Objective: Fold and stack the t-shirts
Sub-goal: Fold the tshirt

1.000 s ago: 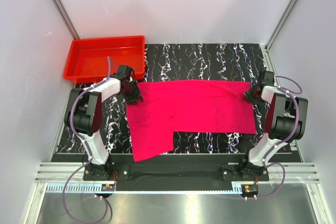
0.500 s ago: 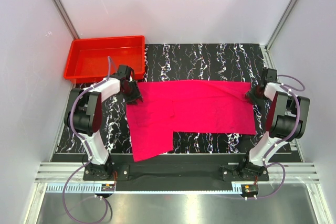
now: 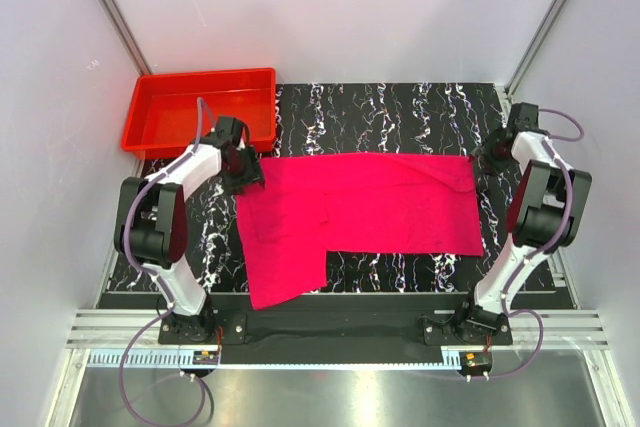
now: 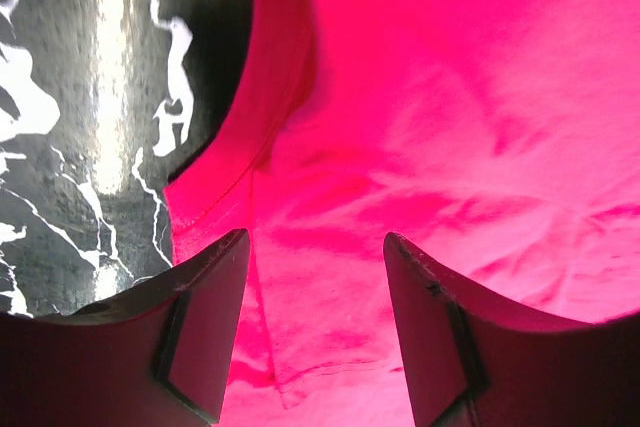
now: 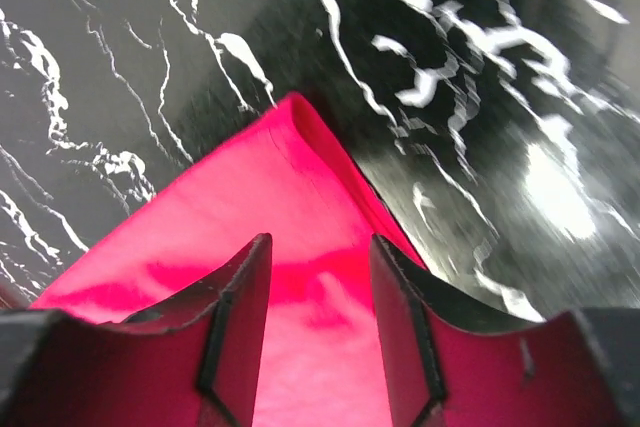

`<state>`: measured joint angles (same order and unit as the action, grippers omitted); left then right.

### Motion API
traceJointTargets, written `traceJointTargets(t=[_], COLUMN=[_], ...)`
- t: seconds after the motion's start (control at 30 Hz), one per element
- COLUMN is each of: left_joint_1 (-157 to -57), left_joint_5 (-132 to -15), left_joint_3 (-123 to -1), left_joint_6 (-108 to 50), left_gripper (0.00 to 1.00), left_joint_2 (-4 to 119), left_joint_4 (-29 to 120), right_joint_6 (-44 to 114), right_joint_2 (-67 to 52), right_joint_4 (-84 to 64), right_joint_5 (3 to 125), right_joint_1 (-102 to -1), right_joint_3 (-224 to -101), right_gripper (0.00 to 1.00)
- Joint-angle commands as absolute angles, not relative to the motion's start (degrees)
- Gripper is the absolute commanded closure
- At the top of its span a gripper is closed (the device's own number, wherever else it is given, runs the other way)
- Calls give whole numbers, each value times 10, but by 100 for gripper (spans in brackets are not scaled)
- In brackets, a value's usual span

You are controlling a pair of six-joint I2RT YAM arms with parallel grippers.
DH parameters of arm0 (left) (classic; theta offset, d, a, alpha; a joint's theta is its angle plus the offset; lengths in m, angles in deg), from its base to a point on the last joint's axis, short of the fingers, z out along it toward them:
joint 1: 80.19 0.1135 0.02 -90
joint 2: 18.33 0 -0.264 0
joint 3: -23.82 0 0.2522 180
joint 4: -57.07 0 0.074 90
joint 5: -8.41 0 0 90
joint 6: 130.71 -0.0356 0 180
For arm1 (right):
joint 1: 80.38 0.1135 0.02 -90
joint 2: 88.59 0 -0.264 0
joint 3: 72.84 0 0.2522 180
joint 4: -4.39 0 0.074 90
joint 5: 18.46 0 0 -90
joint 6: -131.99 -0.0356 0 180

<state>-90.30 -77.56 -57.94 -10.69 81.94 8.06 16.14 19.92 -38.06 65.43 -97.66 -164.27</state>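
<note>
Locate the t-shirt (image 3: 370, 202) at the centre of the overhead frame, lying flat on the bench (image 3: 400, 107) as a wide band with one flap reaching toward the lower left. Note that the left gripper (image 3: 248, 179) sits at the shirt's upper-left corner and the right gripper (image 3: 488, 157) at its upper-right corner. Both wrist views show the fingers spread apart over cloth that rests flat, with nothing pinched. This paired corner placement probably serves to handle the top hem evenly, so that the edge stays straight for a fold. The red tray (image 3: 150, 137), in the upper left, is likely the stacking place. Count one t-shirt, one tray and two grippers.
</note>
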Motion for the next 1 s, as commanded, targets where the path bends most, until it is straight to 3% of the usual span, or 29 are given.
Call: traceJointTargets(t=[0.0,0.17,0.43,0.6,0.97], left_joint_1=[-902,-894,-881,-892,-891], left_joint_5=[-770,-773,-741,-742,-790], left_joint_3=[-612,-618,-596,-570,-614], left_joint_6=[-116,-129,-143,-136,-142], left_gripper=[38,38,43,36,44], left_joint_2=[791,807,809,784,824], left_joint_4=[81,74,72,62,90], right_joint_6=[189,204,219,231,227], right_joint_2=[247,285,322,342,360], right_joint_4=[-399,-394,-417,-431,-430], right_joint_5=[607,588,611,611,597], right_joint_1=[-978,-978,-978,-978,-979], right_joint_3=[-1682,-1718,-1774,-1796,-1802], right_gripper=[50,52,62,68,94])
